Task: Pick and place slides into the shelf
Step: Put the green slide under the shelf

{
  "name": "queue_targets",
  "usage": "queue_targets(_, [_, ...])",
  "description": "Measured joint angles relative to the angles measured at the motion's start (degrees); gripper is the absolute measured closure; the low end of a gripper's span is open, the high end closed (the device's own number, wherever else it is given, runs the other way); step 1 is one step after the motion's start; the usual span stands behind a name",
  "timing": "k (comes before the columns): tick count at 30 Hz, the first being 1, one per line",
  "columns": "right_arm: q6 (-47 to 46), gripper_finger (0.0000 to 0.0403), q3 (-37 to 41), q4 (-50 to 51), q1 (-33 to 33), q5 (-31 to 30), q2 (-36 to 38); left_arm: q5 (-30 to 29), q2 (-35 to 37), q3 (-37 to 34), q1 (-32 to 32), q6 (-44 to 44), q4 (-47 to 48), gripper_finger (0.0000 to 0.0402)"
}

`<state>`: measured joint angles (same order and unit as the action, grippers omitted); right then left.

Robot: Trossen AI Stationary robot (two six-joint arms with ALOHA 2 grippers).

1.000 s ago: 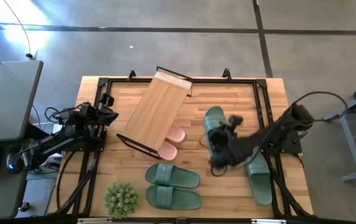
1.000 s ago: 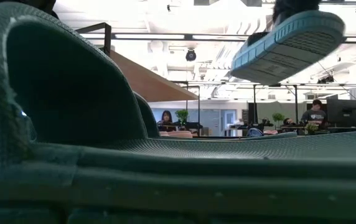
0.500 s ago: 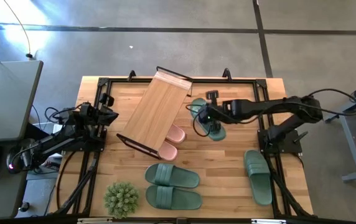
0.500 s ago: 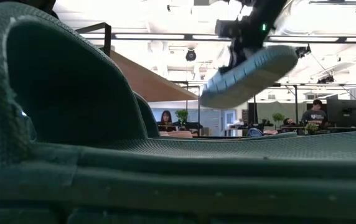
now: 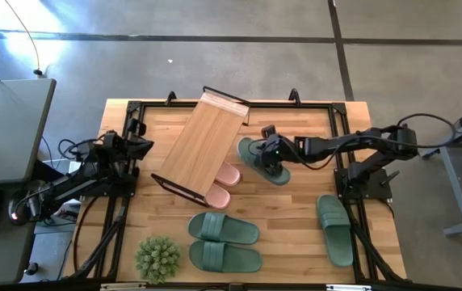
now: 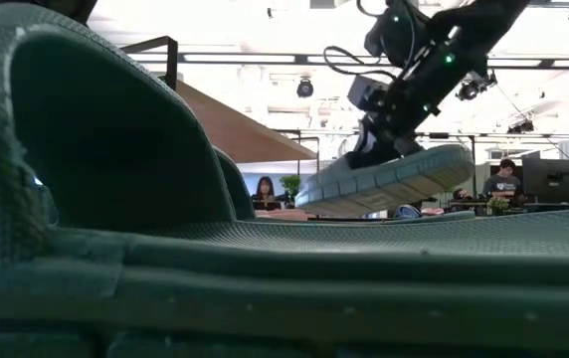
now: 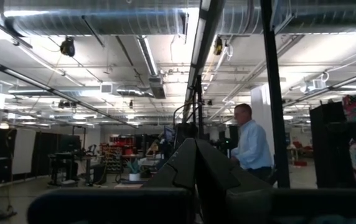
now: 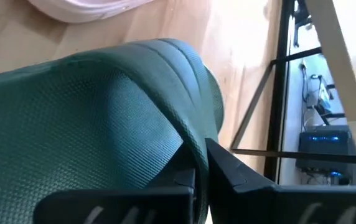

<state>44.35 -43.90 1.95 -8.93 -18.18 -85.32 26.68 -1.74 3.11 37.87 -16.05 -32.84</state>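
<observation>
My right gripper [image 5: 273,152] is shut on a sage-green slide [image 5: 262,160] beside the shelf's right side. The shelf [image 5: 203,139] stands askew on the table, with a pink pair [image 5: 224,183] resting on the tabletop at its near end. A green pair [image 5: 223,242] lies sole-down near the front edge. One more green slide [image 5: 335,229] lies at the right. In the low view the held slide [image 6: 389,182] hangs tilted. My left gripper [image 7: 196,163] waits shut at the table's left, off the wood. My right gripper pinches the slide's wide strap at its edge [image 8: 189,144] between its two fingers. The fingers slant down from the table's right side. The slide hangs tilted, its end toward the shelf [image 6: 309,199] lower; whether that end touches the table cannot be told.
A spiky green plant ball [image 5: 157,257] sits at the near left corner. A black frame [image 5: 340,129] runs round the tabletop. One green slide [image 6: 115,199] fills the low view's foreground. People sit in the room beyond.
My right gripper has swung toward the table's far-left and down, to the shelf's right side, its wrist rolling on the way. The green slide went with it, dropping from high above the table to just over it, and turned from steeply tipped to nearly sole-down.
</observation>
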Motion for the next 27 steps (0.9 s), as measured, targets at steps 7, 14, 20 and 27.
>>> queue_targets(7, [1.7,0.0403,0.9,-6.5,-2.5,2.4,-3.9,-0.8,0.0,0.0,0.0,0.0,0.1,0.0401])
queue_targets(14, [5.4,0.0403,0.9,-17.8,-2.1,-2.3,-11.2,-1.1,0.0,0.0,0.0,0.0,1.1,0.0401])
queue_targets(20, [10.1,0.0403,0.9,-24.5,-1.9,-1.9,-14.1,-2.2,0.0,0.0,0.0,0.0,2.4,0.0401])
queue_targets(27, [17.4,0.0403,0.8,-32.7,-2.4,-0.2,-18.5,-3.7,0.0,0.0,0.0,0.9,3.1,0.0401])
